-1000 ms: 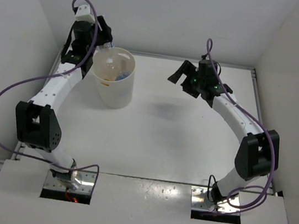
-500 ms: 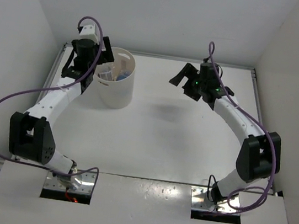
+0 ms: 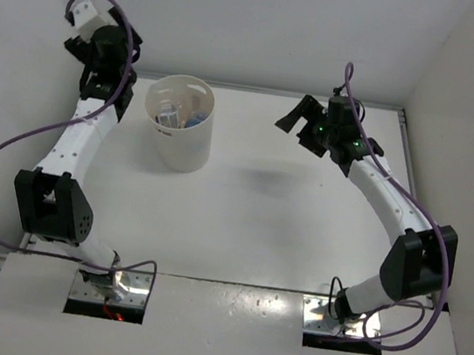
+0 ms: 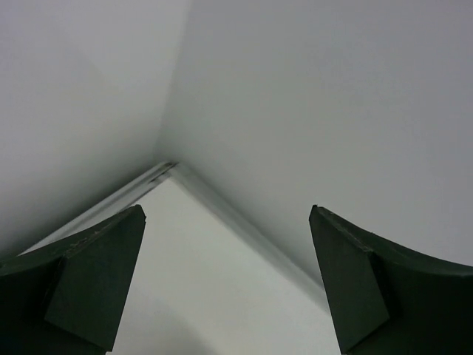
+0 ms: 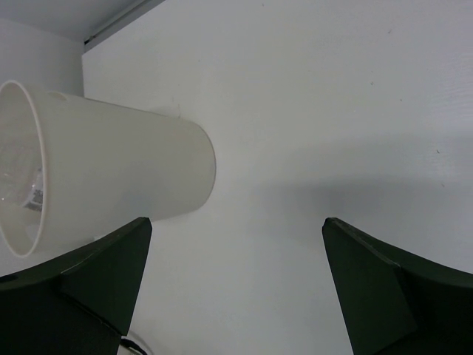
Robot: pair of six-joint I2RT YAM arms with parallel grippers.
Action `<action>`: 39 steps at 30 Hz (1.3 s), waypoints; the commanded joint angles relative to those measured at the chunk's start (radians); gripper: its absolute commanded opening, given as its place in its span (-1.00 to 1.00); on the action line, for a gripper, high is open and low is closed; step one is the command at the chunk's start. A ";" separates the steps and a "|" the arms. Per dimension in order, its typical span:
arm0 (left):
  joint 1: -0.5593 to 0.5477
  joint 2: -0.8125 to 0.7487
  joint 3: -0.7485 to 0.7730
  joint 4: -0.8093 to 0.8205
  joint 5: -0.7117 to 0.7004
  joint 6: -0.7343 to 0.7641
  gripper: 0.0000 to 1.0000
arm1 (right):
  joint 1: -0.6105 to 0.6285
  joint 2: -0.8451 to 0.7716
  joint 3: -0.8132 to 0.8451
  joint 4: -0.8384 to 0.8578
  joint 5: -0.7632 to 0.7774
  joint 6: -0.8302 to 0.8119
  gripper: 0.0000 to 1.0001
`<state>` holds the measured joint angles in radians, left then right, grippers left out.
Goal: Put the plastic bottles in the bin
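The bin (image 3: 181,145), a cream-white round bucket, stands at the back left of the table. Inside it lie plastic bottles: clear ones (image 3: 169,117) and one with blue on it (image 3: 194,121). My left gripper (image 3: 84,39) is raised left of the bin by the back-left corner, apart from it. In the left wrist view it (image 4: 227,214) is open and holds nothing, facing the wall corner. My right gripper (image 3: 295,118) hovers right of the bin, open and holding nothing. In its own view it (image 5: 236,222) faces the bin's side (image 5: 126,174).
White walls close in the table at the back, left and right. The back-left corner seam (image 4: 166,168) lies just ahead of the left fingers. A metal rail (image 3: 404,148) runs along the table's right edge.
The left gripper was shut on a clear bottle over the bin; it opened, the bottle now lies in the bin, and the arm swung left toward the corner. The right arm drifted slightly right.
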<state>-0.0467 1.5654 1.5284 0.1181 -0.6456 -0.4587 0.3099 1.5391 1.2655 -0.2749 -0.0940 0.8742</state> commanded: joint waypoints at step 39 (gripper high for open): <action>0.183 -0.197 -0.856 0.075 0.509 0.172 1.00 | -0.042 -0.439 -0.351 -0.345 0.471 -0.188 1.00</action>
<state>0.1242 1.3674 0.6579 0.1574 -0.2100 -0.3355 0.2714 1.1206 0.8627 -0.6159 0.3420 0.7200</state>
